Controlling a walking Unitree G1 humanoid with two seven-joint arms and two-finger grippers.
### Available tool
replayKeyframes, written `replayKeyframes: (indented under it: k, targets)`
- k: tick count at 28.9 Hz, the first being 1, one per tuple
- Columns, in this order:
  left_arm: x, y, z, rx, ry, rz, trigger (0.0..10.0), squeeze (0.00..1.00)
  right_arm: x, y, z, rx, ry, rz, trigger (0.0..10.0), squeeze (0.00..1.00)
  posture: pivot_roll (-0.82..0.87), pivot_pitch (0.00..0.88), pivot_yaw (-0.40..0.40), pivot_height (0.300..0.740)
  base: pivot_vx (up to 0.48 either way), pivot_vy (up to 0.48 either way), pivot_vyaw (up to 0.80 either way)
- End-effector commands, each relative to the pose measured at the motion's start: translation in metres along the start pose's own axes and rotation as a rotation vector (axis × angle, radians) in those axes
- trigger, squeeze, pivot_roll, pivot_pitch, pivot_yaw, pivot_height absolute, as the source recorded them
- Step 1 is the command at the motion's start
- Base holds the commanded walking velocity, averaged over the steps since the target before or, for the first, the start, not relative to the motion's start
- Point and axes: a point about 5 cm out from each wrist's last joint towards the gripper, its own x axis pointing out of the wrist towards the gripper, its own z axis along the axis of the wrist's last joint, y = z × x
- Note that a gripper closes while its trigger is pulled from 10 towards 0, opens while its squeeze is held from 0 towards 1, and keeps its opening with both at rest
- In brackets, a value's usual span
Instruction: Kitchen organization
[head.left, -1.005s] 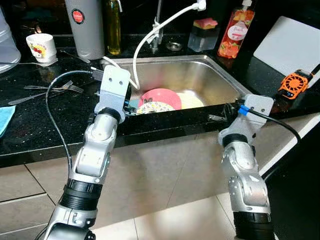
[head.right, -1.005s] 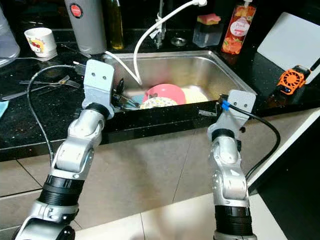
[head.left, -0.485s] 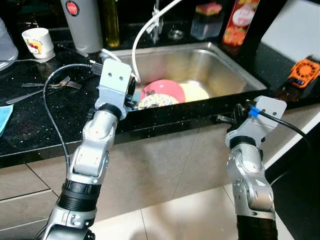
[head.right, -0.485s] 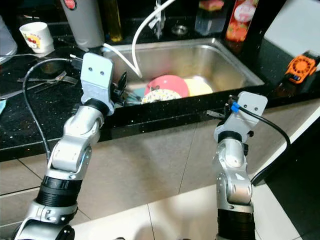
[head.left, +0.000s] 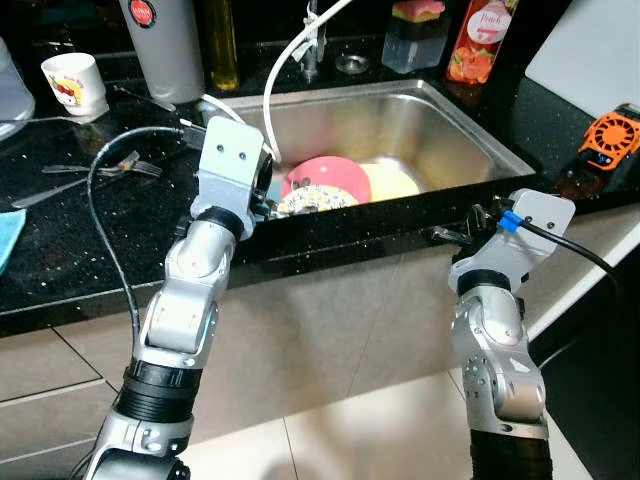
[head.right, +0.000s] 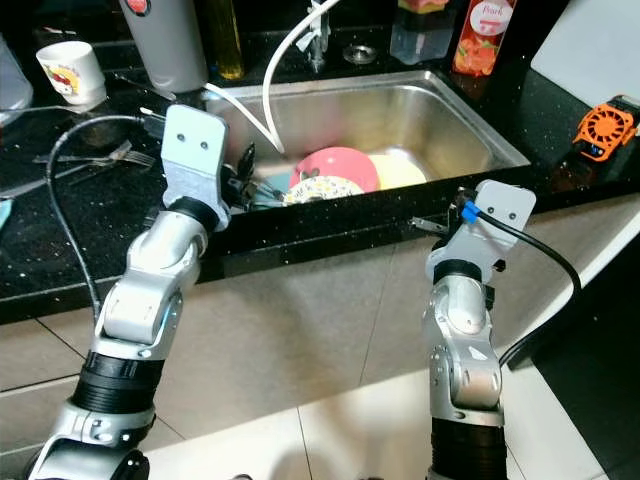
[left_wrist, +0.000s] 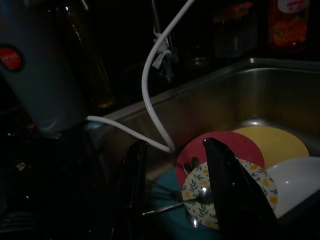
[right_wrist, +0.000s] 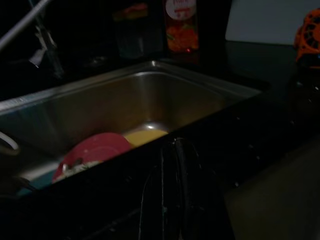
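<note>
Both arms raised at the steel sink (head.left: 455, 135), dishes stacked inside.
Left gripper (left_wrist: 175, 165) over the sink's near-left corner, black fingers spread wide, nothing between them. Right gripper (right_wrist: 172, 165) low against the black speckled counter (head.left: 60, 250) front edge, fingers pressed together, empty. Stack to the left gripper's right: round pink plate (head.left: 330, 177), flat yellow plate (head.left: 392, 183), glossy floral plate (left_wrist: 227, 187) with cutlery on it, white dish (left_wrist: 295, 180) cut off at frame edge. White hose (head.left: 290, 70) curves into the basin. Wrist views very dark.
</note>
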Motion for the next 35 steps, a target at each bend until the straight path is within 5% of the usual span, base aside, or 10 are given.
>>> replayKeyframes:
  k: [1,16,35]
  targets:
    - [0.004,-0.004,-0.001,0.008,0.008,-0.018,10.0,0.00,0.001,0.000,-0.003,-0.004,0.006,-0.001,10.0,0.00,0.16,0.000,0.016,0.740,0.000,0.000,0.00]
    - [-0.009,0.009,-0.004,-0.068,-0.052,0.100,10.0,0.00,0.009,0.022,0.003,-0.057,-0.035,0.136,10.0,0.00,0.18,0.000,-0.064,0.740,0.000,0.000,0.00]
    - [-0.010,0.006,-0.012,-0.045,-0.060,0.111,10.0,0.00,0.013,0.020,-0.002,-0.053,-0.023,0.142,10.0,0.00,0.17,0.000,-0.100,0.740,0.000,0.000,0.00]
